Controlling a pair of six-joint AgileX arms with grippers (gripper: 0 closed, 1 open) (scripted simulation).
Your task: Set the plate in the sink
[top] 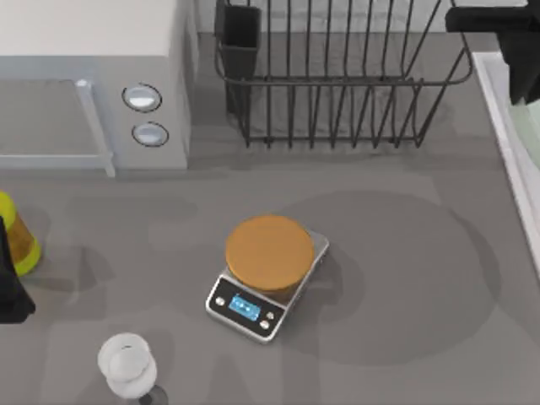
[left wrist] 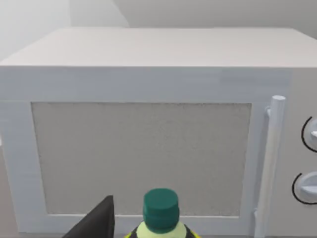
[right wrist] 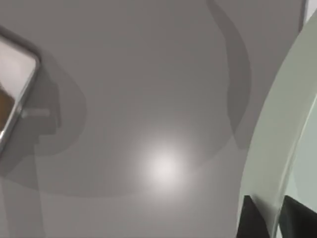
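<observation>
My right fingers pinch the plate by its rim, carrying it at three o'clock above the sink; I cannot tell my parked left arm's grip.

the counter is plain grey. the plate is pale mint green, the scale orange-brown topped.

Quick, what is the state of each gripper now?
Left gripper: cannot be told.
Right gripper: closed on the plate rim.

Kitchen: microwave, dish rack, kitchen scale.
</observation>
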